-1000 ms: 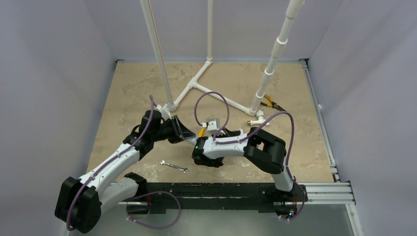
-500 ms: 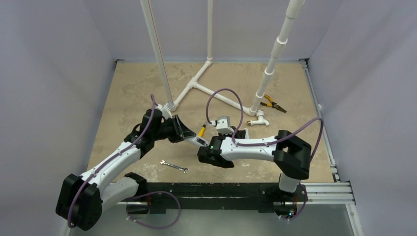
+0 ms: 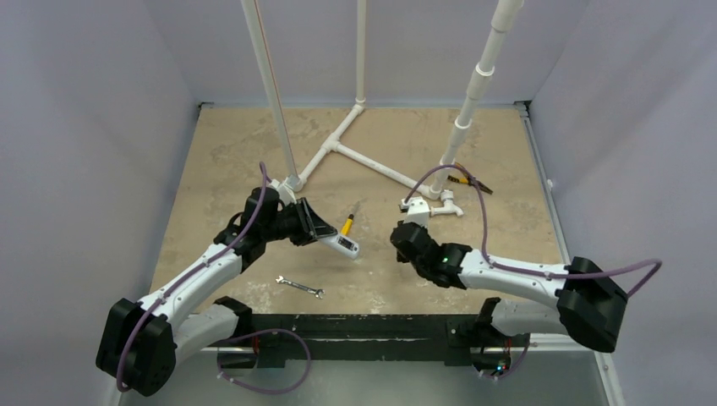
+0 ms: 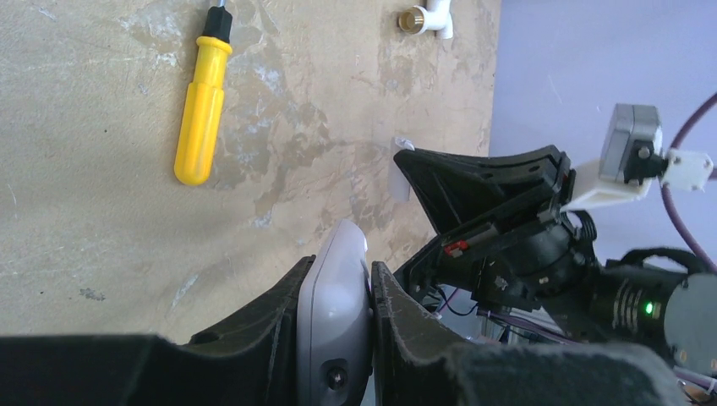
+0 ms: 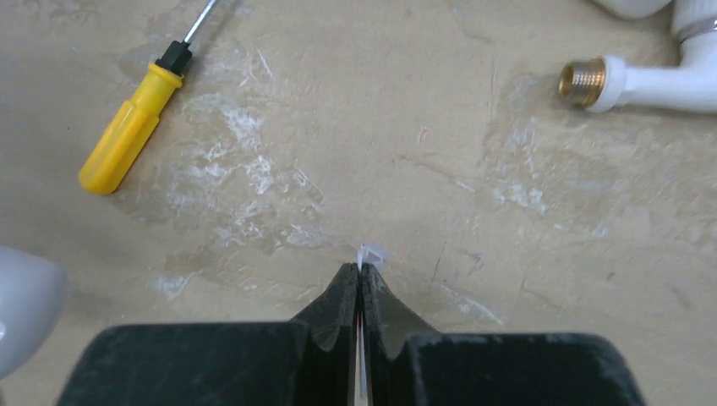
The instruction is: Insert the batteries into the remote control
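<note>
My left gripper (image 3: 317, 230) is shut on the white remote control (image 3: 343, 244), holding it on edge well above the table; its rounded end sticks out past the fingers (image 4: 338, 279). That end also shows at the left edge of the right wrist view (image 5: 21, 304). My right gripper (image 3: 399, 238) sits to the right of the remote, apart from it, shut on a thin white flat piece whose tip pokes out between the fingertips (image 5: 366, 255). The left wrist view shows the same piece at the right gripper's tip (image 4: 402, 173). The batteries are out of view.
A yellow-handled screwdriver (image 3: 347, 223) lies just behind the remote. A small wrench (image 3: 299, 287) lies near the front edge. A white pipe frame (image 3: 372, 165) with a brass-tipped fitting (image 5: 626, 80) stands behind, and pliers (image 3: 467, 178) lie at the back right.
The right arm has swung out to the right, away from the remote, carrying the thin white piece. The left arm and the remote have stayed put.
</note>
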